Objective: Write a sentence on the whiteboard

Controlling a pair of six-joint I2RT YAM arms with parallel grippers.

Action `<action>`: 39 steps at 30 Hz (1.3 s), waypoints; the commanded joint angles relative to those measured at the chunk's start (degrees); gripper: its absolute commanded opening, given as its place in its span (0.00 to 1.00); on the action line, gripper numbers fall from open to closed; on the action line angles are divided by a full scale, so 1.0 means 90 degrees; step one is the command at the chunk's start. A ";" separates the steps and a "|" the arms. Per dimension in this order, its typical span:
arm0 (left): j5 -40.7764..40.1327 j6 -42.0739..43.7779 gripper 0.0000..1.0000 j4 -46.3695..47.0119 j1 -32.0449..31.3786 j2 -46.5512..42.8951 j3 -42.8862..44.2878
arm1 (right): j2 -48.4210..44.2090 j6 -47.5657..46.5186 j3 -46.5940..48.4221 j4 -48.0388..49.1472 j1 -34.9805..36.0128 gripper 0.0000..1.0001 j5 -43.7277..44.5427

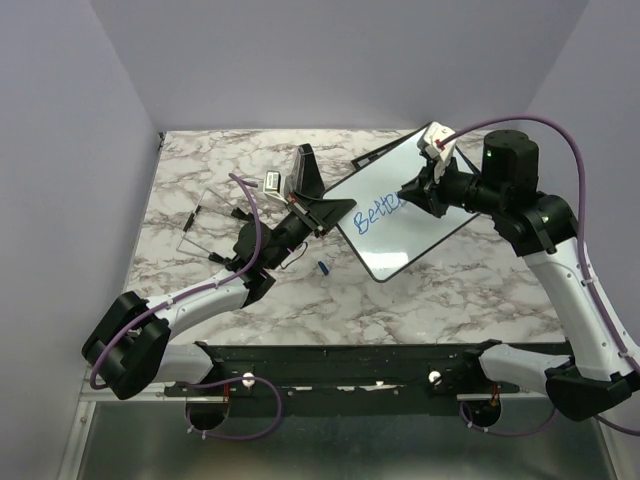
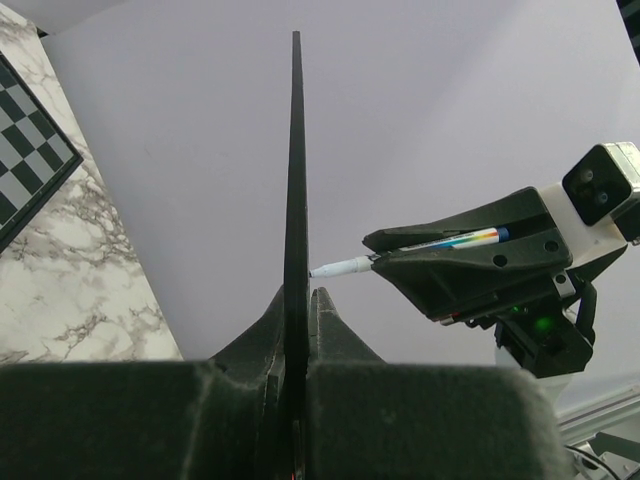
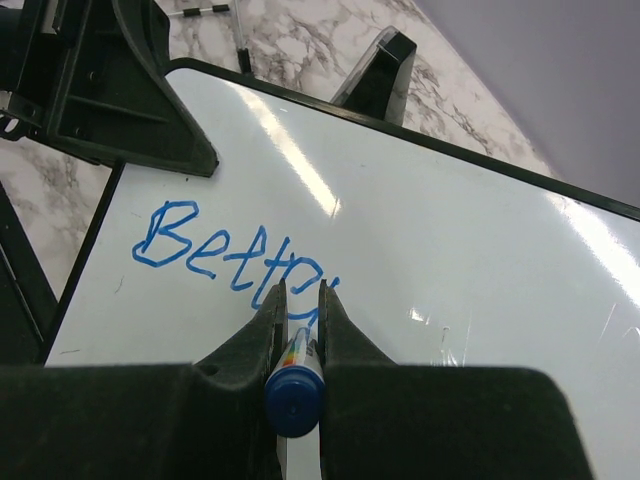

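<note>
I'm in the middle of the first word. My right claw (image 3: 297,300) is closed tight on a blue marker (image 3: 292,395), cap end toward the wrist and tip out ahead between the fingertips, seemingly on the whiteboard (image 1: 420,235), which lies directly under and ahead of that claw. The sentence (image 3: 220,250) so far runs off to the left of the fingertips and reads roughly "Bette"; the newest stroke is half hidden behind the fingers, so I can't tell how complete it is. My left claw (image 1: 325,205) is pinched shut on the board's far-left rim, which the left wrist view shows edge-on between its jaws, steadying it. Next, I judge, comes the closing "r", then a short shift rightward for the following word, with light, even pressure so the board doesn't slide in the left grip.
</note>
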 commanded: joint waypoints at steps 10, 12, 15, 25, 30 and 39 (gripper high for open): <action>0.0036 -0.0490 0.00 0.1335 0.0013 -0.0085 0.0086 | 0.0604 0.0103 0.0711 0.0017 -0.0041 0.00 0.0123; 0.0036 -0.0480 0.00 0.1325 0.0013 -0.0104 0.0076 | 0.0604 0.0103 0.0740 0.0095 -0.0109 0.01 0.0270; 0.0036 -0.0490 0.00 0.1335 0.0013 -0.0095 0.0067 | 0.0614 0.0113 0.0760 0.0154 -0.0226 0.00 0.0310; 0.0045 -0.0450 0.00 0.1227 0.0023 -0.0114 0.0047 | 0.0214 0.0522 0.1199 0.0018 -0.0363 0.01 -0.1173; 0.0094 -0.0412 0.00 0.1121 0.0042 -0.0134 0.0067 | 0.0194 0.0582 0.1190 -0.0002 -0.0402 0.01 -0.1380; 0.0348 -0.0275 0.00 0.0643 0.0130 -0.0455 -0.0041 | -0.0099 0.0201 0.1151 -0.0294 -0.0578 0.01 -0.1311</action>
